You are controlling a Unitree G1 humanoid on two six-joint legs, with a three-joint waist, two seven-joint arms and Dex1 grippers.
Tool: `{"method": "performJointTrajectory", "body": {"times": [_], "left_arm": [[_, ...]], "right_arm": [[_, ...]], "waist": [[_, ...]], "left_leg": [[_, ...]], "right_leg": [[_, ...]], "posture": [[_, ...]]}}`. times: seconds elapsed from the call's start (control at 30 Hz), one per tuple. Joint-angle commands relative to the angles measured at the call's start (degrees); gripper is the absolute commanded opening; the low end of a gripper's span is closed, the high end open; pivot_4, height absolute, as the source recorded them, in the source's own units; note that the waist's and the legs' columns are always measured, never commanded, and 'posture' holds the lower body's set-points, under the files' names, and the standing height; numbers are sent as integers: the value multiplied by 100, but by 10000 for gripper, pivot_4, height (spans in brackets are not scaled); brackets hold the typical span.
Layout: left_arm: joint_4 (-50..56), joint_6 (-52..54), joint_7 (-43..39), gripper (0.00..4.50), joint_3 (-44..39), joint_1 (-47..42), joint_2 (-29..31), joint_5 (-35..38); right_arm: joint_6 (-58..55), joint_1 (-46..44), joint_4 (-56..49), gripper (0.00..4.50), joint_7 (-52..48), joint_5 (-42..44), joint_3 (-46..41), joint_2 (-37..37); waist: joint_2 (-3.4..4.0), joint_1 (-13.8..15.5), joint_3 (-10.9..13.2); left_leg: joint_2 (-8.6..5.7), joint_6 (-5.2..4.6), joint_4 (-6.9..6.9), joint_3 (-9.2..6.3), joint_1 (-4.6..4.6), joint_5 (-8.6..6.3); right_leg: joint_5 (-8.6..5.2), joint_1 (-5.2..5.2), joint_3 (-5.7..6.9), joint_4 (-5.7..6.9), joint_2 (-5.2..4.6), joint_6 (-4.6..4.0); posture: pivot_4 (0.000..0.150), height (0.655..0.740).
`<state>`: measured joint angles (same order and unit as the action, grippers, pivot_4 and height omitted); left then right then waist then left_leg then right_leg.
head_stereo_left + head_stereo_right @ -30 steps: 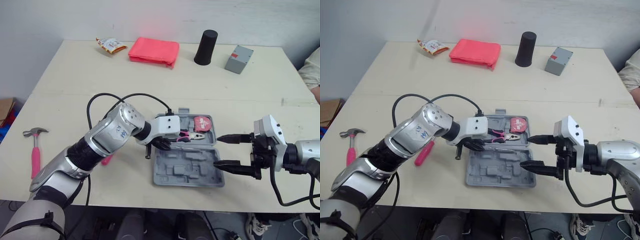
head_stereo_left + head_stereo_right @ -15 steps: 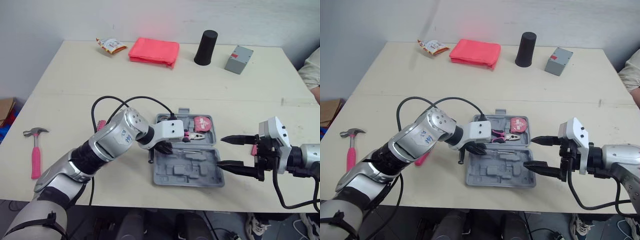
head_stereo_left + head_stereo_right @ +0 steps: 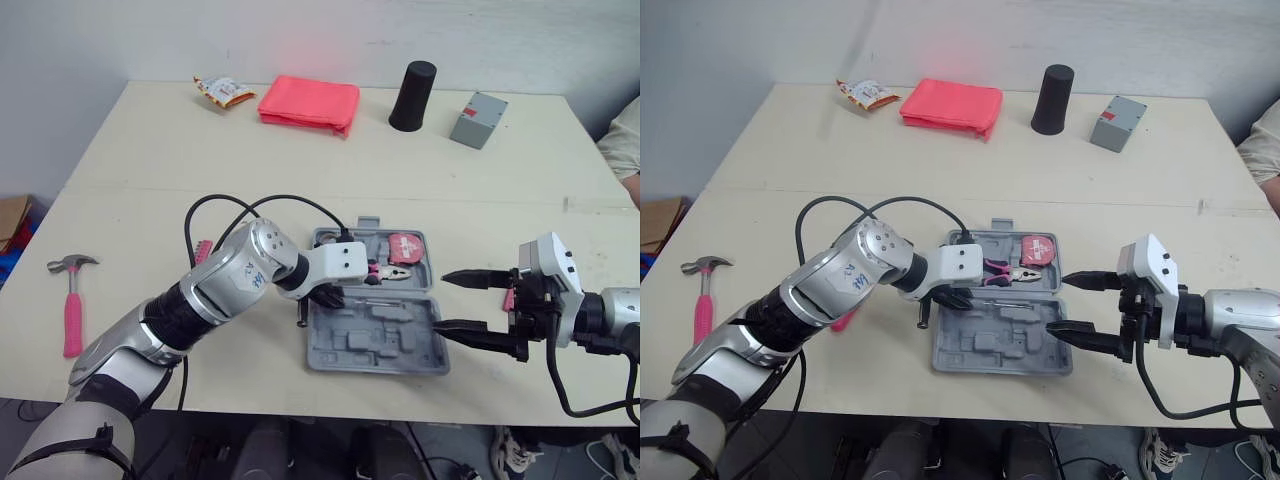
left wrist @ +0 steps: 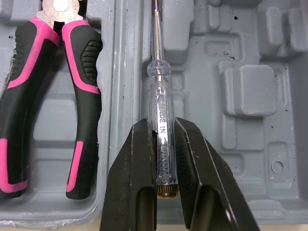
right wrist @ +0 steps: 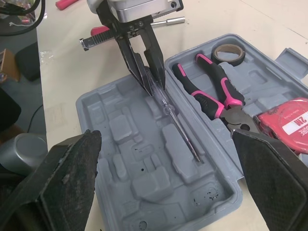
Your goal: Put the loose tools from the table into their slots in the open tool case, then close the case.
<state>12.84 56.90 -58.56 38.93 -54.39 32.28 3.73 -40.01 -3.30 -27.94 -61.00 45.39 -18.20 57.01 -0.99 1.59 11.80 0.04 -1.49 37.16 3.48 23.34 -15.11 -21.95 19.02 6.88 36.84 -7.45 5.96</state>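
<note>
The grey tool case (image 3: 375, 340) lies open near the table's front edge. Pink-and-black pliers (image 3: 385, 271), a red tape measure (image 3: 405, 247) and a roll of tape (image 5: 228, 49) sit in its far half. My left gripper (image 3: 330, 293) is shut on a clear-handled screwdriver (image 4: 159, 82), held low over the case beside the hinge ridge, shaft pointing toward the right gripper. My right gripper (image 3: 440, 301) stands open at the case's right edge, empty. A pink-handled hammer (image 3: 70, 310) lies far left. A pink handle (image 3: 845, 319) shows under my left arm.
At the back are a pink cloth (image 3: 308, 102), a black cylinder (image 3: 411, 95), a grey box (image 3: 477, 118) and a snack packet (image 3: 222, 90). A person's sleeve (image 3: 625, 135) is at the right edge.
My left gripper carried the screwdriver slightly rightward over the case a second ago, then held still. The right gripper drew back a little to the right.
</note>
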Motion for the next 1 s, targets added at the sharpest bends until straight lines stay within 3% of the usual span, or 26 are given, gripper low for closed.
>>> {"method": "performJointTrajectory", "body": {"times": [0.03, 0.17, 0.33, 0.43, 0.57, 0.6, 0.73, 1.0], "left_arm": [[338, 79, -71, 17637, -146, -244, -35, 78], [397, 96, -118, 36136, -326, -470, 39, 141], [241, -580, -24, 36136, -1203, -71, -176, 563], [-135, -1649, -46, 36136, -1995, 611, -530, 1036], [-858, -2339, -237, 23501, -2586, 1506, -802, 1513], [-977, -2475, -120, 17295, -2613, 1569, -887, 1460], [-1297, -3101, -53, 370, -2431, 1983, -1016, 1210], [-1616, -3517, 11, 370, -2025, 2081, -1075, 753]], "right_arm": [[-79, -55, -339, 45000, 52, 332, -293, 16], [-158, -47, -359, 45000, 82, 450, -381, 55], [6, 190, -254, 45000, 13, 168, -363, 48], [5, 217, -247, 45000, 32, 175, -373, 11], [7, 187, -229, 45000, 85, 167, -272, -72], [9, 169, -216, 45000, 91, 158, -247, -83], [36, 86, -113, 45000, 80, 100, -149, -118], [88, 25, 7, 45000, 71, -21, -50, -107]], "waist": [[0, 0, 0], [0, 1, 0], [0, -3, 0], [5, -9, -3], [8, -18, -4], [8, -8, -4], [7, 27, -4], [7, 33, -4]], "left_leg": [[0, 0, 0, 0, 0, 0], [0, 0, 2, -5, 0, 0], [0, 0, -2, -9, -7, 0], [-1, 0, 0, -12, -11, 0], [1, 0, 2, -19, -21, 0], [1, 0, 3, -23, -17, 0], [-11, -3, 8, -36, -12, -1], [-18, -10, 7, -43, -8, 2]], "right_leg": [[0, 0, 0, 0, 0, 0], [0, -6, 4, -4, 0, 0], [0, -16, 8, -8, 0, 0], [1, -25, 13, -10, -2, 2], [2, -36, 24, -22, -2, 2], [2, -36, 30, -24, -1, 2], [6, -44, 41, -32, -9, 10], [12, -51, 51, -40, -10, 21]], "posture": [[1500, 7361], [1500, 7361], [1500, 7361], [1500, 7361], [1500, 7361], [1500, 7361], [1500, 7361], [1500, 7361]]}}
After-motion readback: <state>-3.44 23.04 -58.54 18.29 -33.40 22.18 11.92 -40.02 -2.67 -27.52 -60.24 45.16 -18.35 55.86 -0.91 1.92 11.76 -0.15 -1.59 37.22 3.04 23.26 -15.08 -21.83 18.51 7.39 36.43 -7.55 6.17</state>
